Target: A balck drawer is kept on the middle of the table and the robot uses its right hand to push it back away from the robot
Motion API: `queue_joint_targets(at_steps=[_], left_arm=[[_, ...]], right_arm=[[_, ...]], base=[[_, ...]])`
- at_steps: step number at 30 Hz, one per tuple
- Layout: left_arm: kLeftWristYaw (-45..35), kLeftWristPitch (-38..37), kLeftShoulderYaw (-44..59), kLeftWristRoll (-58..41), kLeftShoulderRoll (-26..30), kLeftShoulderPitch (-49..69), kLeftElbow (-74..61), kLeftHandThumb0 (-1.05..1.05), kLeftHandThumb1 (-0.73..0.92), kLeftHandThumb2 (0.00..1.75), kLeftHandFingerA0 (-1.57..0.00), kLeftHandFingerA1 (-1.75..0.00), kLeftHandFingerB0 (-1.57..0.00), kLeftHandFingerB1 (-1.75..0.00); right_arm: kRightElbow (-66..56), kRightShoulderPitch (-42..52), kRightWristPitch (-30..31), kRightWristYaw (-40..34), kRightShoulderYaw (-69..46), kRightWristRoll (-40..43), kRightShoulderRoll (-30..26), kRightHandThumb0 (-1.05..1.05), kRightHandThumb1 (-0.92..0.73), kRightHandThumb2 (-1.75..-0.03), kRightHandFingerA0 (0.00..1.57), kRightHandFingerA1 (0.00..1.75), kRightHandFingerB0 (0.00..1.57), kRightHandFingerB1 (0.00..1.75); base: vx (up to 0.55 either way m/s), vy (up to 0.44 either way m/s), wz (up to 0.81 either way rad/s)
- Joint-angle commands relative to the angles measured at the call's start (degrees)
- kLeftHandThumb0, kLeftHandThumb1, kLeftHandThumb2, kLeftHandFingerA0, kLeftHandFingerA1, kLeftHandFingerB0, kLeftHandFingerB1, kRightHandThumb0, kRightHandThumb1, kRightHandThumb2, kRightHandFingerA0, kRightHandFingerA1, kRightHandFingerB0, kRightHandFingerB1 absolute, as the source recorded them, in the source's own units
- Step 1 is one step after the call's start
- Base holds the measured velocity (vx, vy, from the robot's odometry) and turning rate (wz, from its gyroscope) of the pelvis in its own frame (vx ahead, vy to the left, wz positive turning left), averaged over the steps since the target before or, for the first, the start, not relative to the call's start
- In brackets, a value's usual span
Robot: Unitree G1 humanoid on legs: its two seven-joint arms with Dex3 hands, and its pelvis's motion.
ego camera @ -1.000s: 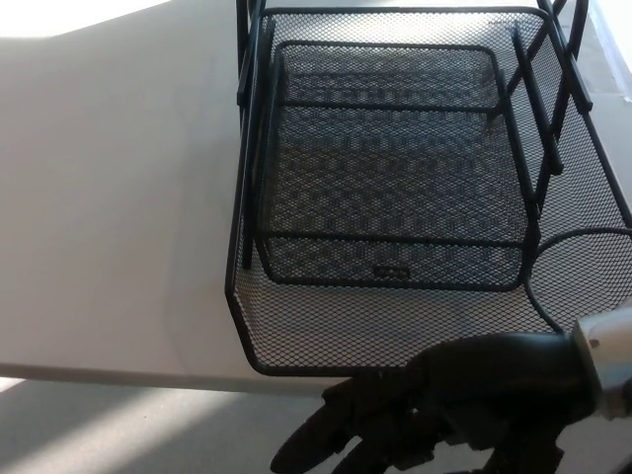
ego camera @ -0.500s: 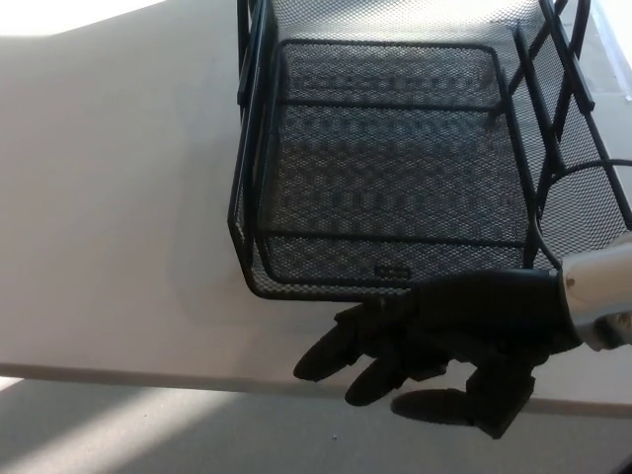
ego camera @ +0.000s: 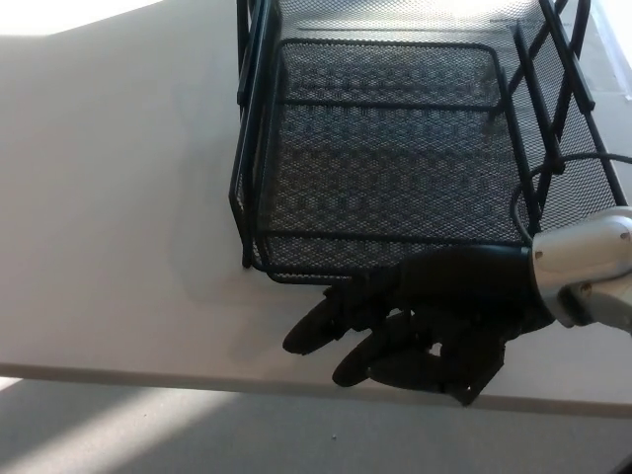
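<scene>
A black wire-mesh drawer [ego camera: 385, 148] in its black frame stands on the white table [ego camera: 118, 197], filling the upper middle and right of the head view. My right hand [ego camera: 415, 321] comes in from the right on a silver wrist and lies against the drawer's near front wall. Its fingers [ego camera: 316, 326] stretch out to the left, apart, with nothing held. My left hand does not show.
The table's near edge [ego camera: 148, 375] runs along the bottom, with grey floor [ego camera: 148, 434] below it. A thin black cable [ego camera: 563, 163] loops near the drawer's right side. Bright light falls on the table's far left corner.
My right hand has risen from below the table edge to the drawer's front. The drawer has slid away from me into its frame, and its near wall now lies farther up the picture.
</scene>
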Motion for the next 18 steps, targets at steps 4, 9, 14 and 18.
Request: queue_joint_targets(at_steps=[4,9,14,18], left_arm=[[-0.5,-1.0,0.2,-0.1,1.3,0.5,0.0,-0.71,0.81,0.65,-0.2,-0.29,-0.17,-0.27],[-0.2,-1.2,0.3,-0.2,1.0,0.5,0.6,-0.7,0.8,0.65,-0.21,-0.29,-0.18,-0.27],[-0.7,-1.7,0.5,-0.5,1.2,0.7,0.3,-0.7,0.81,0.65,-0.2,-0.29,-0.17,-0.27],[-0.5,-1.6,0.4,-0.3,1.2,0.8,0.4,-0.69,0.81,0.65,-0.2,-0.29,-0.17,-0.27]], right_arm=[[5.9,-0.6,2.2,0.8,-0.7,-1.5,5.2,-0.34,-0.58,-1.11,0.0,0.48,0.01,0.48],[8.6,-1.9,1.5,1.1,0.0,-3.3,7.3,-0.35,-0.59,-1.11,0.0,0.48,0.01,0.48],[11.2,-4.5,0.5,2.4,-0.7,-4.5,8.0,-0.35,-0.58,-1.11,0.0,0.49,0.0,0.48],[12.5,-5.8,0.4,2.6,-1.0,-5.3,8.4,-0.36,-0.57,-1.1,0.0,0.49,0.0,0.48]], base=[[0.0,0.0,0.0],[0.0,0.0,0.0],[0.0,0.0,0.0],[0.0,0.0,0.0]])
